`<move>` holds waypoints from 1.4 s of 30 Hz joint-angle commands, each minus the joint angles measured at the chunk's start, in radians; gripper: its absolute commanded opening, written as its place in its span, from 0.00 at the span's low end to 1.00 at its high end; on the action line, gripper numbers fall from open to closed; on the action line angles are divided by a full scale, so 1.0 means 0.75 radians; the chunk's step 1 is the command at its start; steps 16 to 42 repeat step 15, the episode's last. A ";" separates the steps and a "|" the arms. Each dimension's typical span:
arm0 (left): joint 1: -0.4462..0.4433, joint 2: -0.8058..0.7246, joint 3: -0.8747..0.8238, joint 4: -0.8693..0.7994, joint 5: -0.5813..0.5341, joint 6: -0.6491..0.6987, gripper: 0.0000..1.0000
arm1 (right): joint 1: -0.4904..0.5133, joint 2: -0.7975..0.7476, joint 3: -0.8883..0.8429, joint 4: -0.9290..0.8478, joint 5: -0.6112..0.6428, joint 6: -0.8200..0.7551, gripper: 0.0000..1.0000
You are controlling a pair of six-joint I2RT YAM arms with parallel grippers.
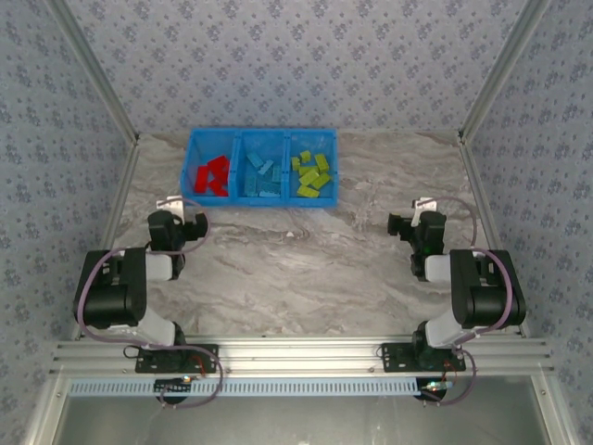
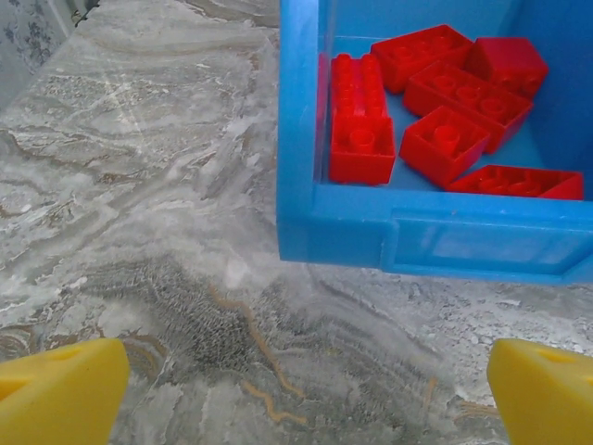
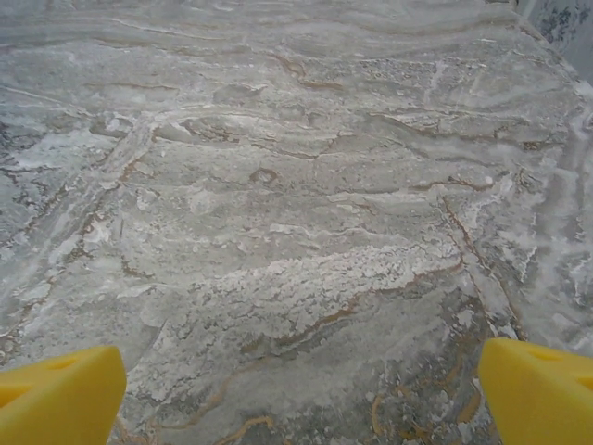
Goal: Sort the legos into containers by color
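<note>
Legos (image 1: 264,174) lie grouped by colour in the top view, inside the containers (image 1: 264,200). These are three compartments of one blue bin at the far edge of the bench (image 1: 306,269), left of its middle. About seven red bricks (image 1: 212,176) fill the left compartment. The light-blue bricks (image 1: 262,178) in the middle one are too close in tone to the bin to count, and about eight yellow-green bricks (image 1: 312,174) lie in the right one. Each colour keeps to its own compartment, so I judge the sort finished. That would explain why the left arm (image 1: 120,287) and right arm (image 1: 477,287) sit folded by the near edge, left jaws and right jaws spread and holding nothing. The left wrist view looks between two yellow pads (image 2: 56,394), set wide, at the bin's near left corner, where seven red bricks show, some leaning on each other. The right wrist view has two yellow pads (image 3: 56,394) equally wide above bare bench.
</note>
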 commanded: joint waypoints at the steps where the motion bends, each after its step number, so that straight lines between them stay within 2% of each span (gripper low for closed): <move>1: -0.007 -0.008 0.020 0.033 0.018 -0.008 0.99 | -0.004 -0.001 0.018 0.046 -0.031 -0.028 1.00; 42: -0.008 -0.007 0.021 0.033 0.015 -0.009 0.99 | -0.004 -0.003 0.019 0.045 -0.033 -0.030 1.00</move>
